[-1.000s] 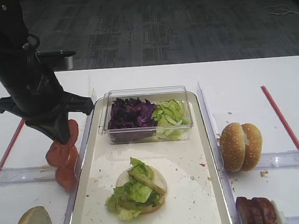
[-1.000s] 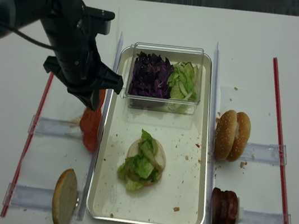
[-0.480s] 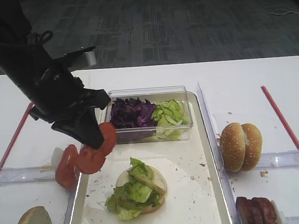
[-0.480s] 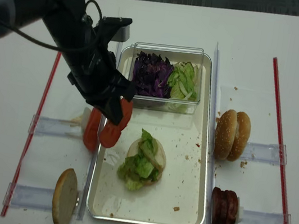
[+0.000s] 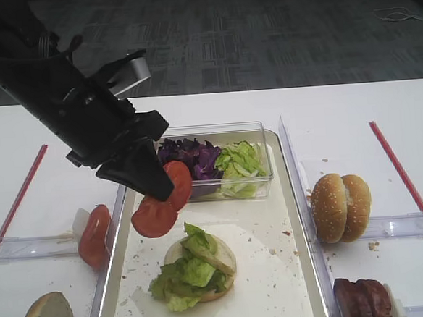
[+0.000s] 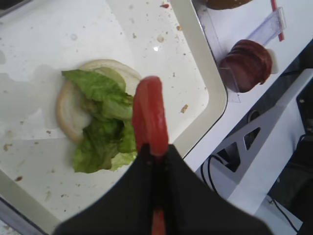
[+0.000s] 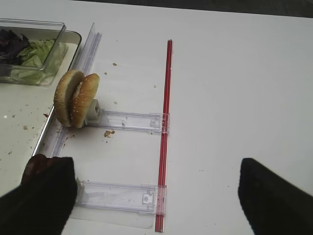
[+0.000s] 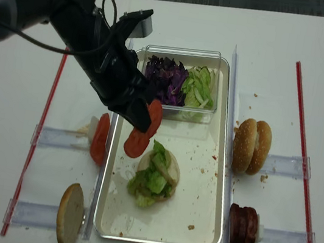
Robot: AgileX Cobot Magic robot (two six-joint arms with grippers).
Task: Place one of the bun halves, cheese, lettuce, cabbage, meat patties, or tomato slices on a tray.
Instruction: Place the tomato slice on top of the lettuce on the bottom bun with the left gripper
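Red tomato slices (image 5: pixel 164 202) hang clamped between the fingers of the left gripper (image 5: pixel 158 193), above the near-left part of the tray (image 5: pixel 263 271). The fingers press on the flat faces; two slices appear to be pinched together, so one may drop early. Just right of them and nearer the camera, a bun half (image 5: pixel 217 258) topped with lettuce (image 5: pixel 187 273) lies on the tray, the likely seat for the slice. More tomato slices (image 5: pixel 93 236) stand on edge in a clear rack left of the tray; further bun halves (image 5: pixel 340 207) and meat patties (image 5: pixel 363 300) stand likewise at right. A clear tub at the tray's far end holds cabbage (image 5: pixel 190 160) and lettuce. The right gripper (image 7: pixel 151 196) hangs over the right racks, its fingers apart and empty. The surface (image 5: pixel 339 113) is white with red strips (image 5: pixel 405 181); grey carpet (image 5: pixel 261 39) lies beyond.
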